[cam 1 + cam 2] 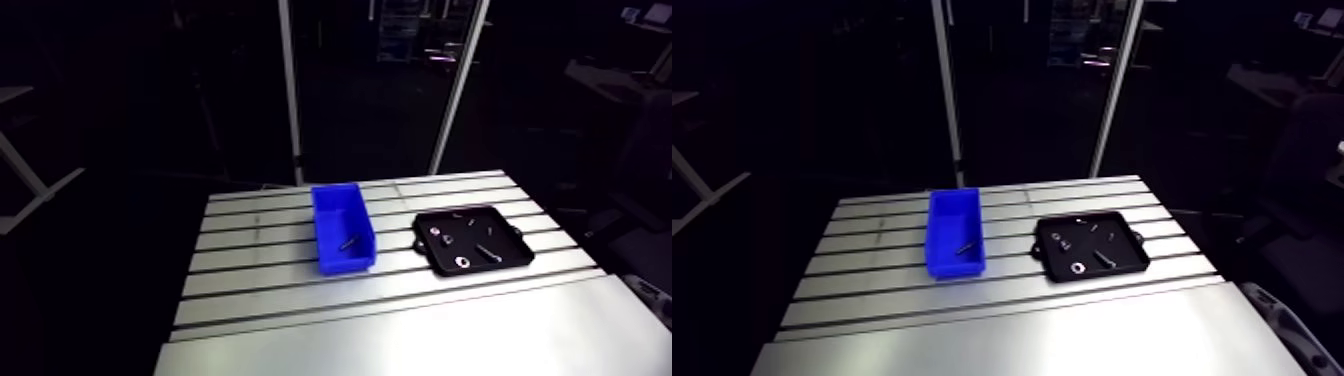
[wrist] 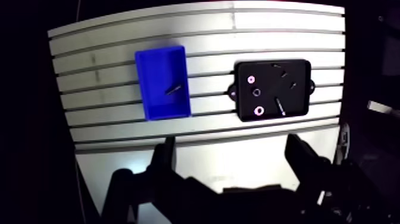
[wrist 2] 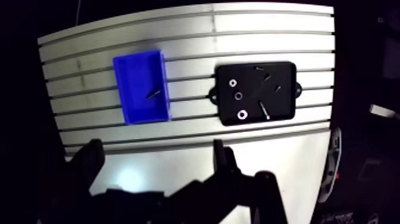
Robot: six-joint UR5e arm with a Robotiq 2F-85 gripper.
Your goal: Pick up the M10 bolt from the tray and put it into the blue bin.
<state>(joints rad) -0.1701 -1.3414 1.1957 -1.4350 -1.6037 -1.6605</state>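
bolt (image 2: 174, 90) (in bin (image 2: 156, 68)) beyond spread fingers (image 2: 164, 158)

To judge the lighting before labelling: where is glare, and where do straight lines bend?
Wrist view: a glare spot on the table, between the open hand's dark fingers; the slots bow. Arm view: slots straight, the table's near part shines.

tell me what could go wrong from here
1. One bolt already lies in the blue bin; another pick might add a wrong part.
2. The parts in the tray are small and close together, so the open fingers, high above the table, could catch a washer instead.
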